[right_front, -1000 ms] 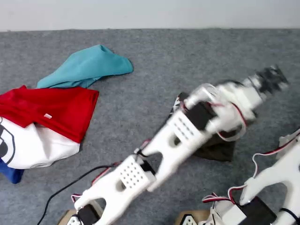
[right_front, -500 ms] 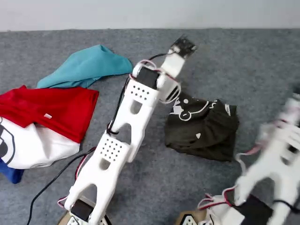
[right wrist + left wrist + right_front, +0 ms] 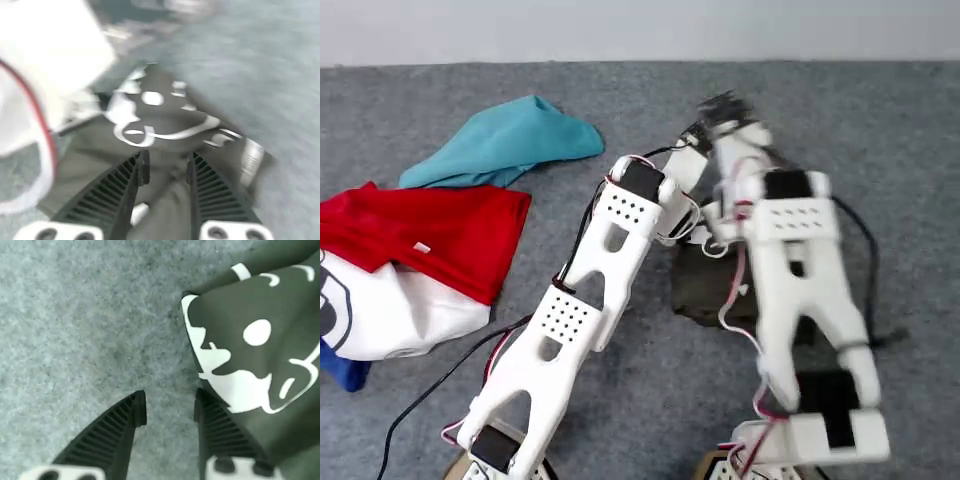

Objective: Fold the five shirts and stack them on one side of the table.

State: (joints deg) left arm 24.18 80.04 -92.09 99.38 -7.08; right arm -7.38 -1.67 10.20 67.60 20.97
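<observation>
dark shirt: loose bundle right of centre on the surface, white print facing up. In the high view both arms cover most of it.
left claw: fingers apart, with bare surface in the gap. 1 finger is at the printed edge of the dark shirt; can't tell if it touches.
right claw: fingers apart by a narrow gap, right above the dark shirt's cloth near the print. Nothing is pinched between them.
left arm: runs diagonally from the near edge to the far-left corner of the dark shirt.
right arm: runs from the near edge straight across the dark shirt; its far end is just beside the left arm's.
teal shirt: unfolded, far left, its near edge meeting the red shirt.
red shirt: spread on the left side, overlapping the white shirt.
white shirt: under the red one at the left edge, dark print partly visible.
blue shirt: small corner sticking out from under the white shirt.
spacing: the 4 left-side shirts are well apart from the dark one.
cable: black, lying on the surface beside the left arm's base.
</observation>
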